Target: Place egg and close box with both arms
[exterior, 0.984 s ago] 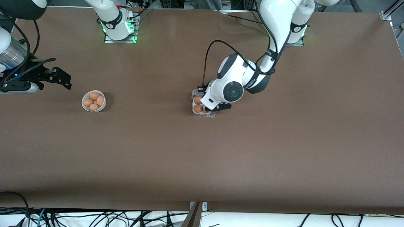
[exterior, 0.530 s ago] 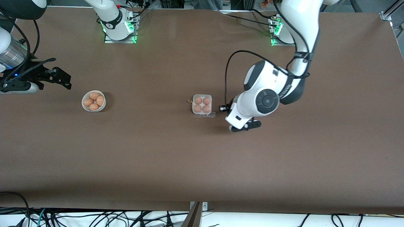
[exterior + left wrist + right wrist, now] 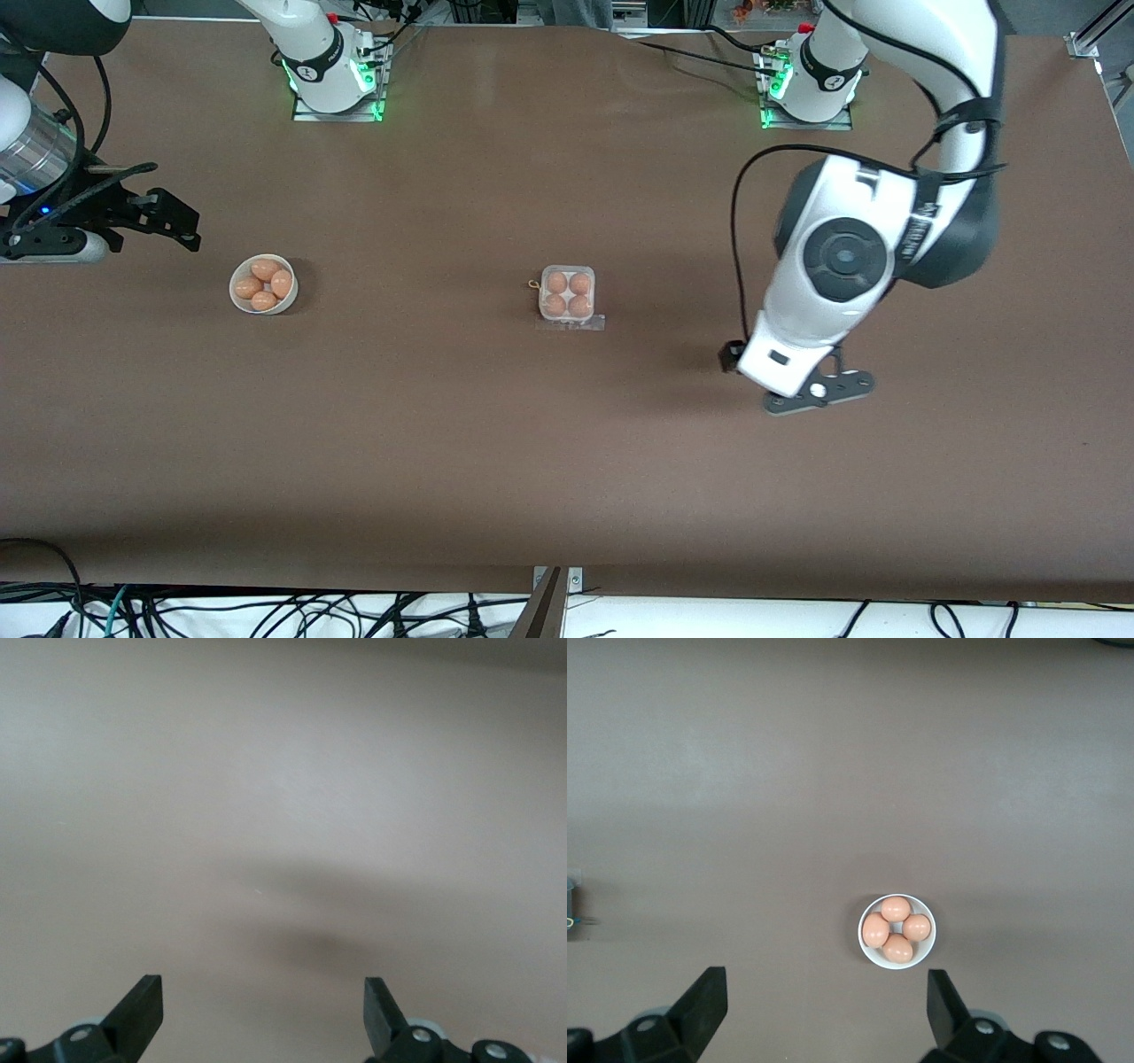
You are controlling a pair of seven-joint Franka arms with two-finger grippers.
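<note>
Small square clear-plastic egg box [image 3: 567, 297] sits near the middle of the brown bench [image 3: 443, 443], lid down over four brown eggs [image 3: 567, 294] in its white tray. Round white bowl [image 3: 263, 284] with four more brown eggs [image 3: 264, 283] stands well apart from it, toward the right arm's end of the bench. Left gripper [image 3: 819, 391] hangs above bare bench toward the left arm's end, well apart from the box, its fingers [image 3: 142, 1010] spread wide and released, holding nothing. Right gripper [image 3: 168, 220] waits above the bench near the bowl, fingers [image 3: 704, 1001] likewise spread and empty.
</note>
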